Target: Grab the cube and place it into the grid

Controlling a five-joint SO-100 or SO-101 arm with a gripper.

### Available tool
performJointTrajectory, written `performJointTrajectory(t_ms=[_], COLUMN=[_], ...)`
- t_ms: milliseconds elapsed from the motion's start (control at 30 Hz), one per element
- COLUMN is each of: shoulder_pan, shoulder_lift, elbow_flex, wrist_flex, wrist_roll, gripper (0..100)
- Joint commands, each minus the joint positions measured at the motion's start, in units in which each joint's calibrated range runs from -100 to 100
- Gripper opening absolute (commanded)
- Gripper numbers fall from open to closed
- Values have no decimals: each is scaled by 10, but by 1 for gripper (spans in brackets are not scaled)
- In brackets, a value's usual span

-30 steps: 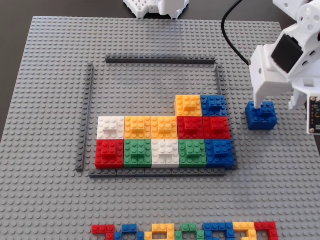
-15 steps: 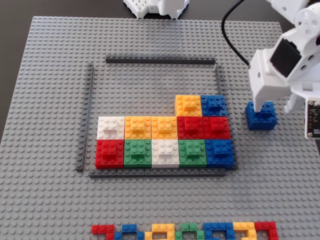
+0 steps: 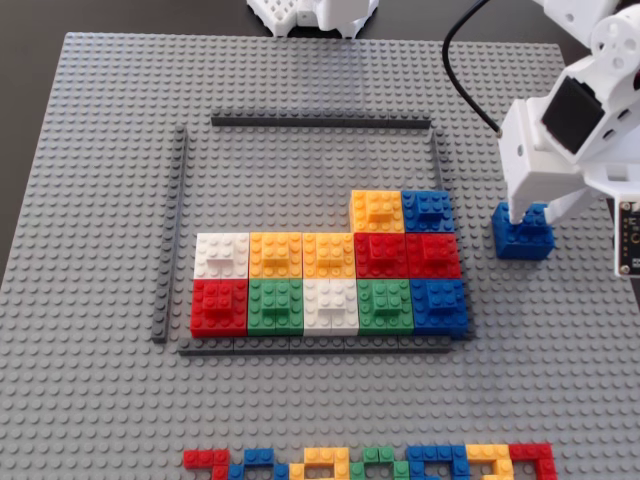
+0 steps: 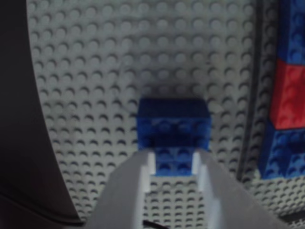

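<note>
A blue cube (image 3: 522,235) stands on the grey baseplate (image 3: 100,200), just right of the grid's right bar (image 3: 437,160). My white gripper (image 3: 528,212) comes down over it from the right, with the jaws either side of its raised top stud block. In the wrist view the fingertips (image 4: 150,164) touch both sides of that block on the blue cube (image 4: 174,121), which still rests on the plate. The grid, framed by dark grey bars (image 3: 320,122), holds two full lower rows of coloured cubes, plus a yellow cube (image 3: 376,210) and a blue one (image 3: 428,210) above them.
A row of loose coloured bricks (image 3: 370,462) lies along the front edge. A white part (image 3: 310,15) sits beyond the plate's far edge. A black cable (image 3: 460,60) hangs near the arm. The grid's red and blue cubes (image 4: 288,95) show at the right of the wrist view.
</note>
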Motion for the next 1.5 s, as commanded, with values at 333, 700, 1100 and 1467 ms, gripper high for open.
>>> performJointTrajectory(t_ms=[333, 700, 1100, 1467], shoulder_pan=[-6, -12, 62, 147], shoulder_lift=[-138, -340, -500, -597], elbow_flex=[-36, 90, 274, 441], wrist_flex=[31, 45, 37, 2], wrist_roll=[8, 33, 78, 121], gripper=[1, 1, 1, 1])
